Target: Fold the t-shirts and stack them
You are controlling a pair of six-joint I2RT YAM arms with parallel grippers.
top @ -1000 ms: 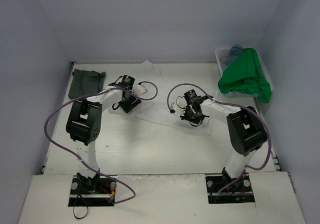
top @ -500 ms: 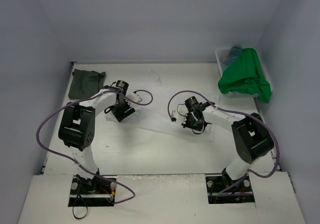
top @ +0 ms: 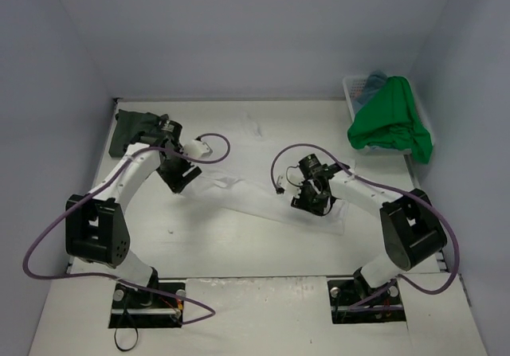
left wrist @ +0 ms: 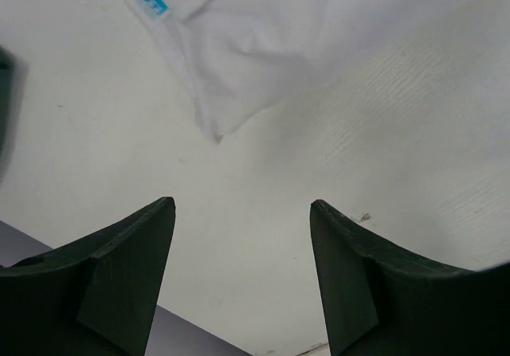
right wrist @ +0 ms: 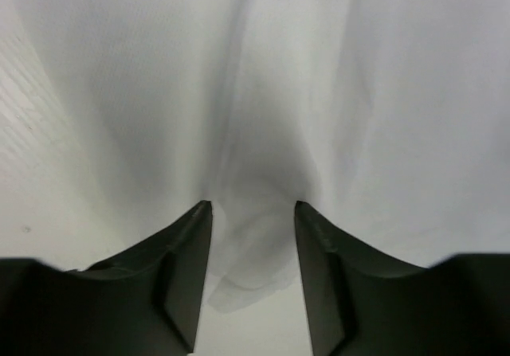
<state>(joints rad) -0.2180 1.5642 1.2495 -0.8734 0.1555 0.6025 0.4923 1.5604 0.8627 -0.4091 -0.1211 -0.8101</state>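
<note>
Even diffuse light; soft shadows; close wrist views soft-focused.

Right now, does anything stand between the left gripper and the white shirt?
Nothing visible does. In the left wrist view, only bare table lies between the open left gripper and the nearest corner of the white shirt. The dark shirt lies off to the side, out of that path.
</note>
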